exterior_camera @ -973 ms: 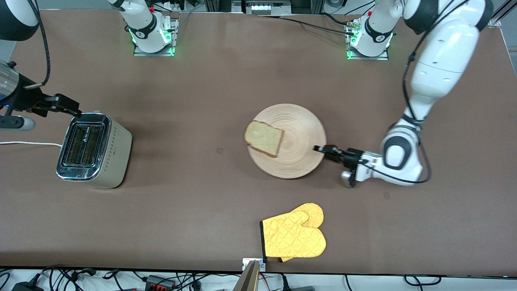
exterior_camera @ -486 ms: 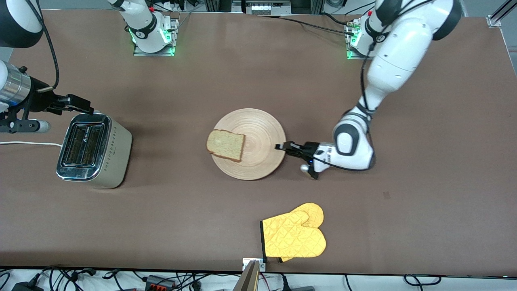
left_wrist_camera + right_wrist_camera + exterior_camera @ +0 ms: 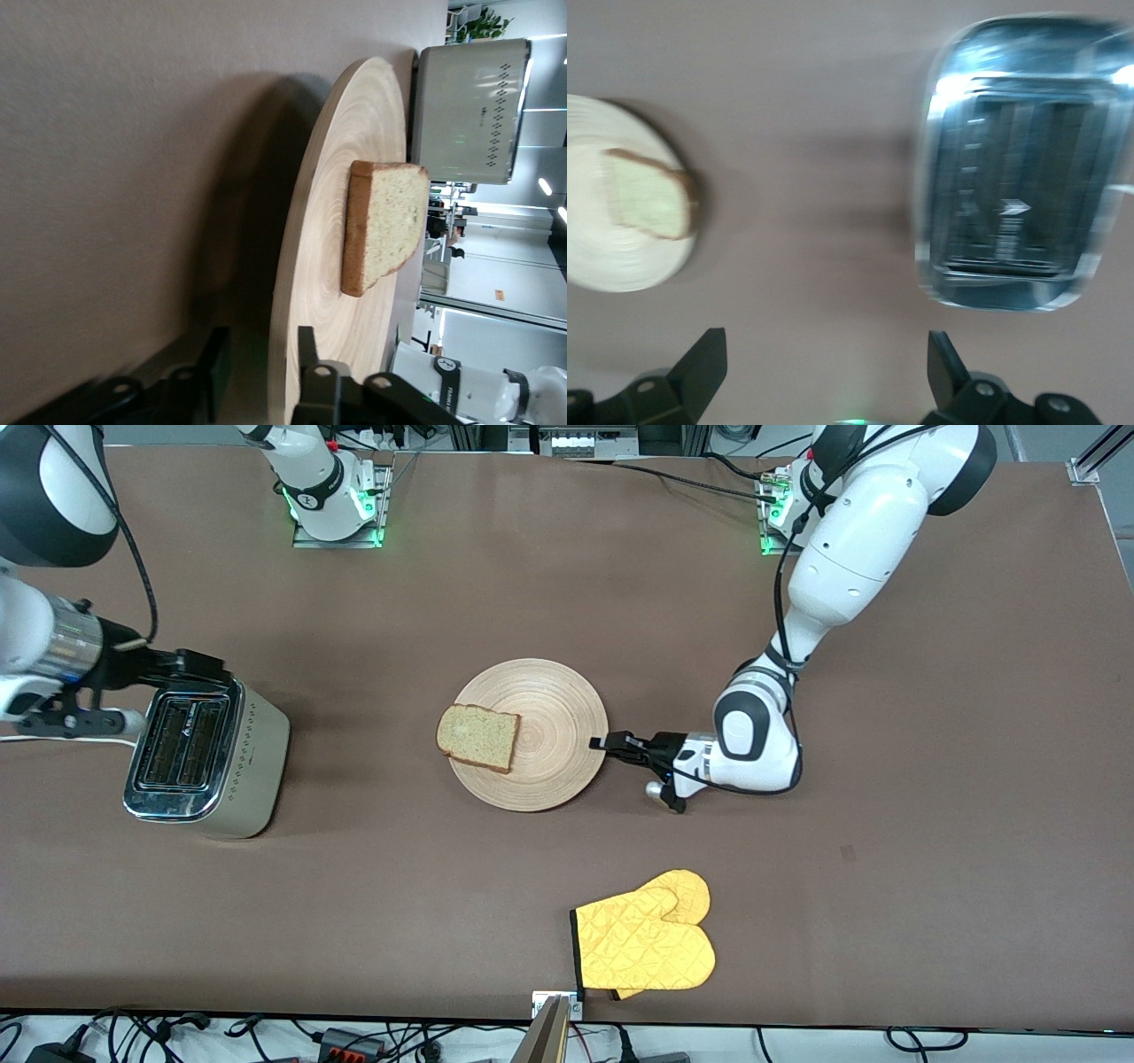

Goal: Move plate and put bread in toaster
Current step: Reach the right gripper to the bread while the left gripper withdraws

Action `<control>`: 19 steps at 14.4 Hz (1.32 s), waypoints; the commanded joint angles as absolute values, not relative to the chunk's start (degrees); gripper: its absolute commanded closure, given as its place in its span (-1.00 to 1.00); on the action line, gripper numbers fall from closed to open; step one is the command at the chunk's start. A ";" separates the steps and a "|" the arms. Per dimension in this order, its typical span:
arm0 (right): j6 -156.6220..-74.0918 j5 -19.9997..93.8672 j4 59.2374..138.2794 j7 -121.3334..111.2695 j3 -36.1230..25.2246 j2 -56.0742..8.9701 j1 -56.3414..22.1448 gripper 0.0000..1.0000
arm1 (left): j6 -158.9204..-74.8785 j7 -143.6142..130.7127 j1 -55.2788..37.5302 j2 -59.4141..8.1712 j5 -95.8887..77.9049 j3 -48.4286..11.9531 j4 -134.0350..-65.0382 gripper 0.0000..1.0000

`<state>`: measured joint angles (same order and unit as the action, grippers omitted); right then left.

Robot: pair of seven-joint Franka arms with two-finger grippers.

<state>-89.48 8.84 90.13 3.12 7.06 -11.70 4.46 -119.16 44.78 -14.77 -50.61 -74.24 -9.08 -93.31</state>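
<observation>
Since one second ago, plate point(image 3: 530, 734) with bread point(image 3: 478, 737) has slid along the counter point(image 3: 567, 602) toward the toaster point(image 3: 205, 755); right gripper point(image 3: 205, 666) has come in over the toaster's top edge.

Left gripper point(image 3: 602, 744) is opening at the plate rim, one finger point(image 3: 306, 354) above and one below. Right gripper's fingers are spread, holding nothing.

Progress: plate move under way or nearly done. Bread lies on the plate, well apart from the toaster, slots empty. Pick and insertion remain.

Yellow oven mitt point(image 3: 645, 943) untouched, nearer the camera.

My right wrist view smears with motion blur, glare flaring off the toaster point(image 3: 1014, 168); front lighting stays even, shadows soft.
</observation>
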 commanded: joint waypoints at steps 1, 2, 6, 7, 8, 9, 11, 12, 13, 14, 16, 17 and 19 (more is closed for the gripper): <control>-91.91 16.07 89.21 9.73 7.12 -14.84 3.52 -1.00 | -110.60 44.91 -9.08 -47.29 -63.35 -7.56 -91.86 -1.00; -94.11 16.52 89.30 10.89 7.12 -16.07 2.04 -1.00 | -106.30 44.74 -6.18 -47.20 -57.19 -7.65 -89.67 -1.00; -101.31 19.33 92.53 14.56 7.12 -19.95 -0.79 -1.00 | -90.47 44.65 0.96 -47.29 -37.31 -7.65 -78.95 -1.00; -105.34 19.34 96.29 16.94 7.21 -18.99 -1.75 -1.00 | -88.00 44.65 1.58 -47.11 -34.22 -7.39 -77.01 -1.00; -108.51 19.42 99.46 17.31 7.12 -17.51 -3.24 -1.00 | -85.63 44.65 2.28 -46.41 -30.19 -7.30 -74.99 -1.00; -112.37 19.42 102.71 17.23 7.21 -16.88 -4.21 -1.00 | -83.95 44.56 3.07 -45.45 -26.75 -7.38 -73.75 -1.00; -120.63 19.60 109.04 17.23 7.21 -15.47 -5.18 -1.00 | -81.05 44.56 3.43 -43.08 -22.08 -7.21 -72.25 -1.00; -123.81 20.47 111.51 17.23 7.47 -14.86 -5.27 -1.00 | -80.25 44.21 3.51 -41.76 -19.97 -7.03 -71.90 -1.00; -126.27 21.52 113.88 16.88 8.17 -14.51 -5.45 -1.00 | -80.24 43.16 3.43 -40.09 -17.34 -6.77 -71.89 -1.00; -128.30 23.10 115.82 16.61 8.87 -14.15 -5.45 -1.00 | -80.24 42.37 3.43 -38.69 -13.31 -6.68 -71.98 -1.00; -131.38 28.27 117.68 16.44 9.58 -14.76 -5.45 -1.00 | -79.63 42.01 3.43 -35.52 -5.83 -6.77 -71.89 -1.00; -132.44 30.74 117.86 16.35 9.67 -15.64 -5.80 -1.00 | -78.85 42.01 3.43 -34.46 -3.80 -6.68 -71.89 -1.00; -136.38 32.87 119.08 15.21 9.67 -17.22 -9.04 -1.00 | -77.18 41.40 3.43 -31.83 0.59 -6.16 -71.89 -1.00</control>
<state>-132.21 30.19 116.74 16.14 9.63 -17.02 -6.26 -78.94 42.67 3.76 -34.93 -3.51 -6.82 -71.19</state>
